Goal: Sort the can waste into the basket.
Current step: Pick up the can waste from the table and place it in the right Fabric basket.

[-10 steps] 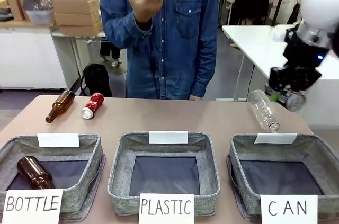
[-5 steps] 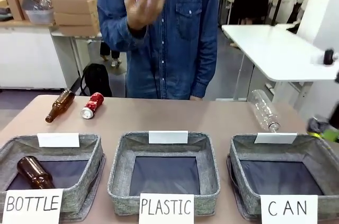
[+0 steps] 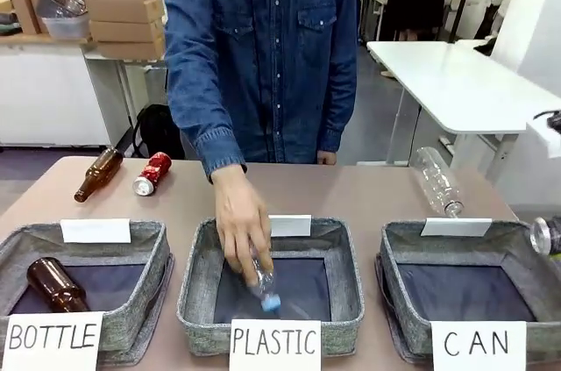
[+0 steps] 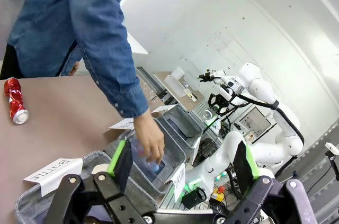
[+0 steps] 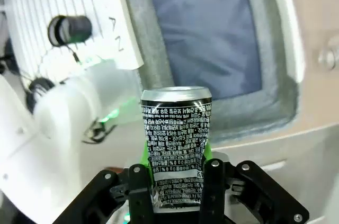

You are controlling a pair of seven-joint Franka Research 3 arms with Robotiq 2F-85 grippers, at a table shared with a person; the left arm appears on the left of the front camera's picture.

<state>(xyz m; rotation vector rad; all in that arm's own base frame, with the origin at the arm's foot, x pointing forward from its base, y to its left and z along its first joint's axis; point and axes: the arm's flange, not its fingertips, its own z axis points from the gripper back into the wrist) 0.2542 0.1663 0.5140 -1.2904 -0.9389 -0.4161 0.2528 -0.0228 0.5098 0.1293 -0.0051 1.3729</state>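
The dark black-silver can (image 5: pixel 176 144) lies on its side between the fingers of my right gripper (image 5: pixel 176 179), which is shut on it. Beyond it lies the CAN basket (image 5: pixel 254 110), its dark bottom bare. In the front view the can's silver end (image 3: pixel 545 235) shows at the right edge, just beside that basket's (image 3: pixel 403 235) right rim. The red can (image 3: pixel 152 174) lies on the far left of the table, also seen from the left wrist as the red can (image 4: pixel 15 102). My left gripper (image 4: pixel 183 163) hangs open above the table with nothing between its fingers.
A person's hand (image 3: pixel 241 231) holds a clear bottle inside the PLASTIC basket (image 3: pixel 197 283). One brown bottle (image 3: pixel 98 174) lies beside the red can, and another brown bottle (image 3: pixel 54 284) is in the BOTTLE basket (image 3: pixel 149 244). A clear plastic bottle (image 3: pixel 436 181) lies behind the CAN basket.
My right arm has moved from above the clear bottle to the front view's right edge, can still held. The person's hand came down from chest height into the PLASTIC basket with a clear bottle.
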